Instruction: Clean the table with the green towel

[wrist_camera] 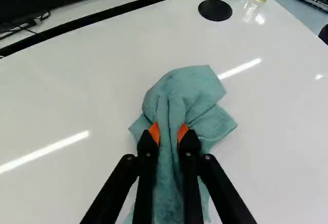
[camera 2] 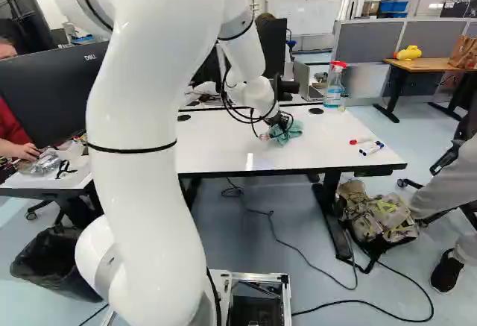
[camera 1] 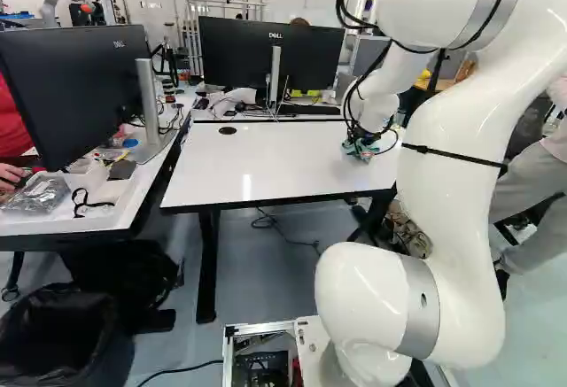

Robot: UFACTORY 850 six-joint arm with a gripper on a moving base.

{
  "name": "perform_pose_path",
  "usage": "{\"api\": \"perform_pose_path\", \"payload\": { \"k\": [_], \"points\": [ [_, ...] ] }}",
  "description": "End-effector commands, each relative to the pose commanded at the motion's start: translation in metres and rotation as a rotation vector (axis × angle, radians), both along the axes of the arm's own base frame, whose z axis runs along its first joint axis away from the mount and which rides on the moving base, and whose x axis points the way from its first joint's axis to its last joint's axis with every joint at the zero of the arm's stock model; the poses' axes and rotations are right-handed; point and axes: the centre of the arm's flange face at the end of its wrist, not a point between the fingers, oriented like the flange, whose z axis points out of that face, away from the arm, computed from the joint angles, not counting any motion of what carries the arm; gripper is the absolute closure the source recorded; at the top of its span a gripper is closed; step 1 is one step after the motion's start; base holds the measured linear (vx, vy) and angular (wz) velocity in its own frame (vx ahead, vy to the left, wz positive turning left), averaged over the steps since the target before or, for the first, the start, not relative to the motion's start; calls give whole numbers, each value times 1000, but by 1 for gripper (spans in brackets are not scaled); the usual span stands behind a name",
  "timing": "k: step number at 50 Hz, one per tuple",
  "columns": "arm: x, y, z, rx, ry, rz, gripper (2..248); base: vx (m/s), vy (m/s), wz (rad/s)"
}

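- since the tool [wrist_camera: 168, 134] has a bunched fold of the green towel [wrist_camera: 192, 90] pinched between its two orange pads, the grasping part of the job is done.
- the green towel lies on the table [camera 2: 298, 159], to the left of the spray bottle [camera 2: 335, 86] and nearer the base, so wiping looks possible from here.
- how much is wiped, i cannot tell; no finished patch stands out.
- left to do, i judge: the stretch nearer the base than the spray bottle, where markers [camera 2: 370, 148] lie in the way.
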Motion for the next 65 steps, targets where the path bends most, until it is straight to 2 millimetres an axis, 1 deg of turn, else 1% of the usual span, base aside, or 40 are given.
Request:
{"api": "perform_pose_path", "payload": {
  "k": [11,20,48,65],
  "points": [
    [-19,1,1,4,9,-11,195,0,0,0],
    [-28,-9,1,5,11,-34,195,0,0,0],
    [-23,-57,0,-1,-1,-108,195,0,0,0],
    [-5,-85,-2,-9,-18,-136,195,0,0,0]
  ]
}}
